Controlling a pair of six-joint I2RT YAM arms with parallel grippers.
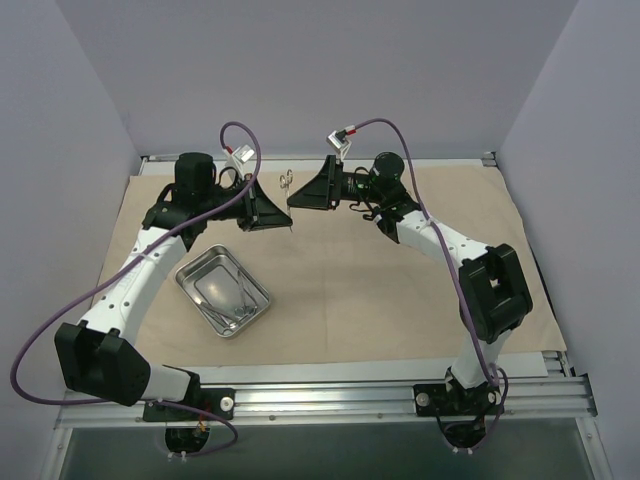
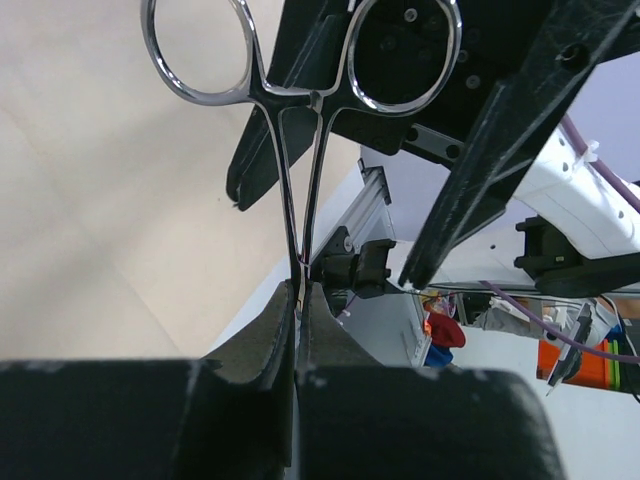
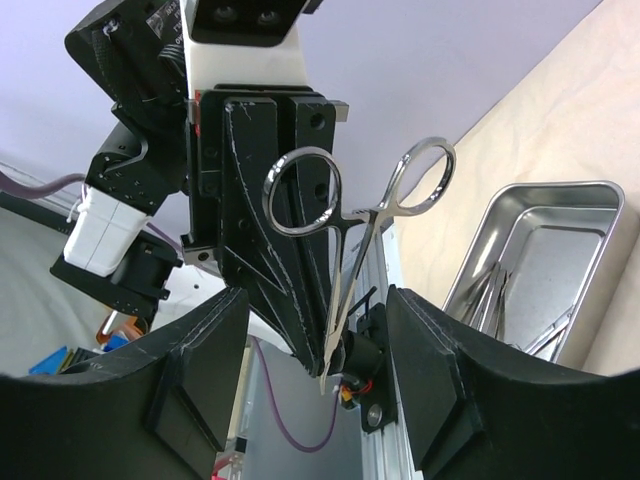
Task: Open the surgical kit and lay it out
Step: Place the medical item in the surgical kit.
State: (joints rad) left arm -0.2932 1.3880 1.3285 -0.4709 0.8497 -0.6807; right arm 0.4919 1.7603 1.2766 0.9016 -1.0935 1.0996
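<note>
The left gripper (image 2: 298, 295) has its jaws clamped on the tip of the forceps (image 3: 362, 212), held above the cloth wrap (image 1: 400, 300), long axis running away to its rings, which point at the right gripper (image 3: 315, 310), jaws apart, close beyond.

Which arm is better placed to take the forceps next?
Right, probably. The right gripper is open with a finger either side of the forceps, which the left gripper, shut on them, holds out to it. It likely only needs to close.
</note>
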